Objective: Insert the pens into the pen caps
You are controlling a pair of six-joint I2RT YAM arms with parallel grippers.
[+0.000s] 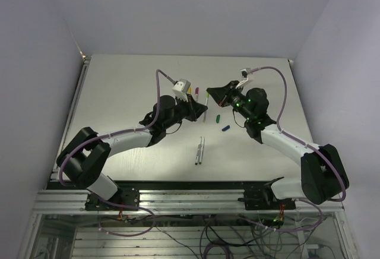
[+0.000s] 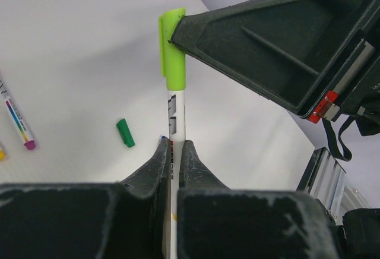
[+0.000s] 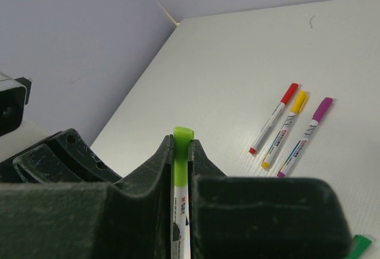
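lime cap [image 2: 173,57] tops the pen [image 2: 177,111], pinched by right gripper [image 3: 181,144]; left gripper [image 2: 174,146] clamps the barrel.

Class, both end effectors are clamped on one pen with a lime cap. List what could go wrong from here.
1. The left end effector grips the pen and the right end effector grips the lime cap; any misaligned push could bend the pen or make it slip.
2. Whether the cap is fully seated cannot be seen; released early, it might fall off.
3. A dropped pen could knock away the green cap lying on the table.
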